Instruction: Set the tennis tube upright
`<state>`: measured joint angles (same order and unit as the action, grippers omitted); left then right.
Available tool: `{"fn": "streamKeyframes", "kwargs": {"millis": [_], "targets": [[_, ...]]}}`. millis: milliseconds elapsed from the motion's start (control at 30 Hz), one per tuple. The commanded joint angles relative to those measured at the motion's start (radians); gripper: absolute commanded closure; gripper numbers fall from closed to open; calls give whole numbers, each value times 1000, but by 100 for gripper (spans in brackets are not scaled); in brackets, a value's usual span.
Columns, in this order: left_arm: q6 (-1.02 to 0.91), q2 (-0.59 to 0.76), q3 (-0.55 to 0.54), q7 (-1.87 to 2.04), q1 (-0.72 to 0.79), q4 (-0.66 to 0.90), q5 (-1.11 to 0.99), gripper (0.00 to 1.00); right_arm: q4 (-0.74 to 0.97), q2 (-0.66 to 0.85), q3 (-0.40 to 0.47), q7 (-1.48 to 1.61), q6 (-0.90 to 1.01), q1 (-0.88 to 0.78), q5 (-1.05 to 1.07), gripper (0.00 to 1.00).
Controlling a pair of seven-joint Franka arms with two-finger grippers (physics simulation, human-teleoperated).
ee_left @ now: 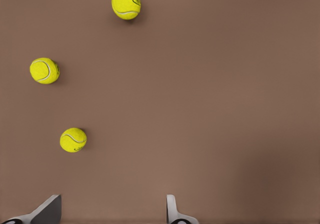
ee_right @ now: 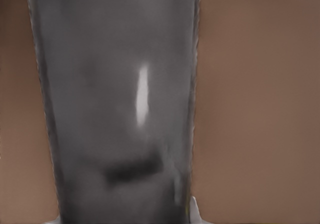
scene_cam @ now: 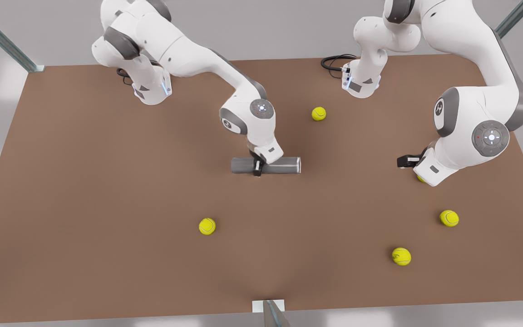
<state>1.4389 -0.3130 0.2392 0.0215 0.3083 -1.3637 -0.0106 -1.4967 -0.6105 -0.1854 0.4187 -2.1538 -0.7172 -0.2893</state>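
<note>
1. On the front view's left, the brown tabletop point(scene_cam: 84, 181) is bare apart from one yellow-green tennis ball point(scene_cam: 207, 226) lying nearer the camera edge.
2. Near the middle, the slim grey metallic tennis tube point(scene_cam: 284, 165) lies on its side, its long axis running across the front view. The right gripper point(scene_cam: 257, 170) is down on it, a little toward the end on the front view's left. In the right wrist view the tube's grey wall point(ee_right: 120, 109) sits close under the camera, with a fingertip point(ee_right: 194, 210) just beside one flank. The fingers look closed across the tube's width, though the contact itself is partly hidden.
3. The tube is probably light, stiff and thin-walled. Its glossy skin could slip, and it would roll if released. A hold across the width near one end should let it pivot onto its base; which end is the mouth I cannot tell.
4. Behind and to the right of the tube lies a second ball point(scene_cam: 318, 113), well apart from it.
5. On the front view's right, the left gripper point(scene_cam: 418, 175) waits above the tabletop. Its fingers point(ee_left: 175, 211) stand apart and hold nothing, with three balls point(ee_left: 73, 140) nearby.
</note>
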Motion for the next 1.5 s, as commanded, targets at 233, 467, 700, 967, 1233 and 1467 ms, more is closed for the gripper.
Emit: {"fn": "streamKeyframes", "kwargs": {"millis": [233, 467, 700, 967, 1233, 1467], "targets": [[5, -14, 0, 0, 2, -6, 0, 0, 368, -296, 11, 9, 15, -114, -5, 28], [5, -18, 0, 0, 0, -6, 1, 0, 512, -416, 54, 11, 0, -166, -2, 0], [3, -18, 0, 2, 0, -6, 3, 0, 516, -264, 44, 6, 244, -96, 150, 0], [319, 67, 75, -210, -58, -636, 656, 0, 44, 314, 63, -377, 552, 562, 131, 0], [586, -34, -34, -540, -61, -822, 1110, 0, 190, 324, 58, -544, 703, 538, -10, 0], [586, -103, -74, -745, -124, -801, 1127, 0, 180, 291, 58, -630, 816, 455, -82, 0]]}}
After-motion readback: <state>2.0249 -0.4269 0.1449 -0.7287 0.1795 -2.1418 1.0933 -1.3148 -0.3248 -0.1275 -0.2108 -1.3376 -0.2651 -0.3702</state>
